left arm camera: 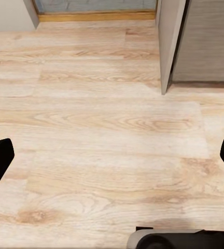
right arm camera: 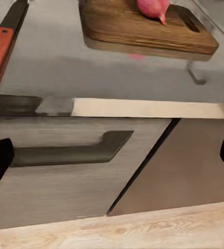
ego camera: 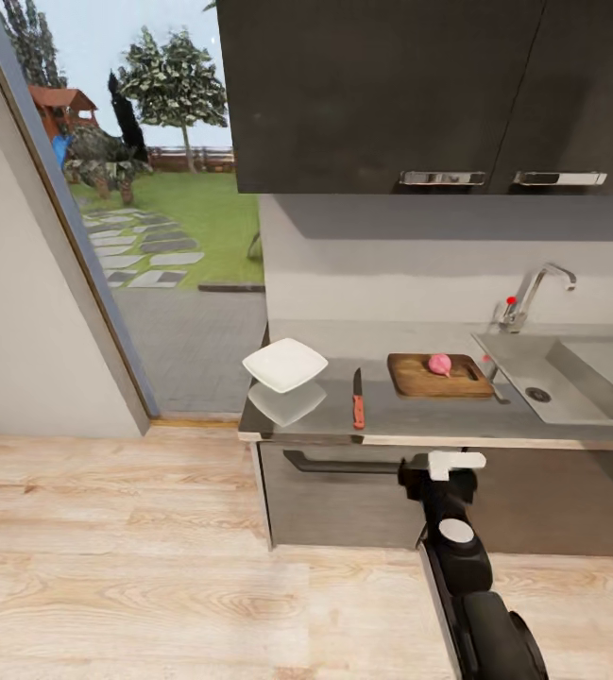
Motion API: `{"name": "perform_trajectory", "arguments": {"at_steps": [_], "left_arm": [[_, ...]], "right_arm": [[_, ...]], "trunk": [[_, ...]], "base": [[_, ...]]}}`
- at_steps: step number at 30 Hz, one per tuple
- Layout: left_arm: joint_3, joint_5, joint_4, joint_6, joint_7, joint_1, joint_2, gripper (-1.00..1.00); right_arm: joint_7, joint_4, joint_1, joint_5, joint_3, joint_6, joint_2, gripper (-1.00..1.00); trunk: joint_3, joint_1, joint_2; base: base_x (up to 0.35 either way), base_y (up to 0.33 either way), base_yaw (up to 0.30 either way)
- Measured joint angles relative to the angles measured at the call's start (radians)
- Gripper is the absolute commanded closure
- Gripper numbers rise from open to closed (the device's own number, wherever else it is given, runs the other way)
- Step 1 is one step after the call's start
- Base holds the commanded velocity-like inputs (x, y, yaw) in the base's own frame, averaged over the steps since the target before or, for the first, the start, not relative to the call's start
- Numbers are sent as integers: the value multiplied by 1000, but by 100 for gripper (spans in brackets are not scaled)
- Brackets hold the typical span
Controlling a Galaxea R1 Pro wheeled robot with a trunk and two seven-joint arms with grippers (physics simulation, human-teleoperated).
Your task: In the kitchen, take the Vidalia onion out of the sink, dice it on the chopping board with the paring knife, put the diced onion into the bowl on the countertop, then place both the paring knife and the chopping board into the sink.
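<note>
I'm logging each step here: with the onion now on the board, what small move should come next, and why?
Probably swing the right gripper up and left toward the knife. The onion sits whole on the board, the knife lies untouched on the counter, and the gripper hangs open below the counter edge.

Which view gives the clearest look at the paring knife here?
The head view: the whole paring knife lies on the countertop between the bowl and chopping board. The right wrist view crops it at the frame edge; the left wrist view faces floor.
</note>
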Motion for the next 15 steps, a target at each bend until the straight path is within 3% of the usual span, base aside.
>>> {"name": "perform_trajectory", "arguments": {"at_steps": [5, 8, 12, 15], "left_arm": [[0, -1, 2, 0, -1, 0, -4, -100], [0, -1, 2, 0, 0, 0, -6, -100], [0, -1, 2, 0, 0, 0, -6, -100], [0, -1, 1, 0, 0, 0, -6, -100]], "right_arm": [[2, 4, -142, 1, 6, 128, 0, -100], [7, 6, -194, 1, 7, 184, 0, -100], [11, 15, -220, -14, 20, 212, 0, -100], [17, 48, -227, -94, 32, 216, 0, -100]], "trunk": [[0, 0, 0], [0, 0, 0], [0, -1, 0], [0, -1, 0]], "base": [[5, 0, 0], [116, 0, 0], [249, 0, 0], [304, 0, 0]]}}
